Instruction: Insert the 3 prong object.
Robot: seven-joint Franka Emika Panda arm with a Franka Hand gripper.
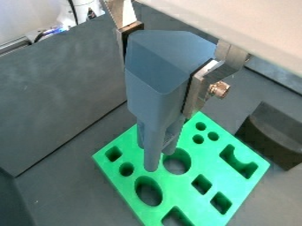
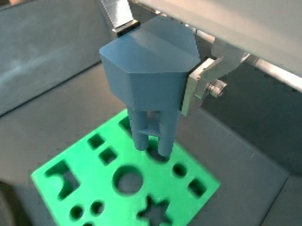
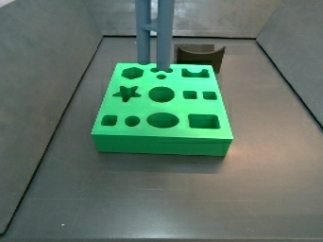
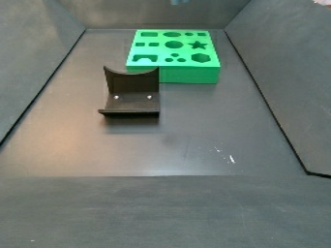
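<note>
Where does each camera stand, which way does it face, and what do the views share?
Wrist view: on the wrist, looking down the pincer at the blue 3 prong object above the green board.
Wrist view: also on the wrist, from another side; silver finger shows.
Side view: high, facing the board; the prongs hang above, fixture behind.
Side view: high, fixture near, board far; no pincer.
All share the board.

End effector [image 2: 177,66], pronged piece [image 1: 160,84] above board [image 3: 164,128]

gripper [image 1: 199,81] over green block [image 3: 164,118], fixture [image 4: 130,93] apart
</note>
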